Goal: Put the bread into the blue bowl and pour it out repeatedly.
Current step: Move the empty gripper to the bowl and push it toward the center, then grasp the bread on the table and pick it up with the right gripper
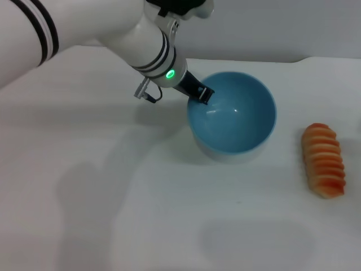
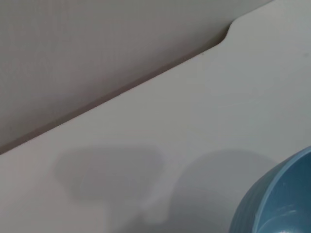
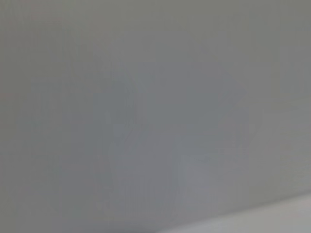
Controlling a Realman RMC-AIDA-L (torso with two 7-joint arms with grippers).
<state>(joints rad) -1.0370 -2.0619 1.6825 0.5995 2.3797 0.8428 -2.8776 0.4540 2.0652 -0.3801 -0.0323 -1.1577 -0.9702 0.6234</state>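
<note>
The left gripper (image 1: 202, 94) is clamped on the bowl's (image 1: 248, 144) left rim; the bread (image 1: 322, 160) lies well to its right.

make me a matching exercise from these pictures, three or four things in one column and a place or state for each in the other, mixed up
Things:
1. round light-blue glossy bowl
2. orange-red ridged loaf of bread with cream stripes
3. left gripper
4. white table

Places or states:
a. lying on the table to the right of the bowl, apart from it
b. at the bowl's left rim
c. empty, tilted toward the camera
d. bearing both bowl and bread

Pairs: 1-c, 2-a, 3-b, 4-d
</note>
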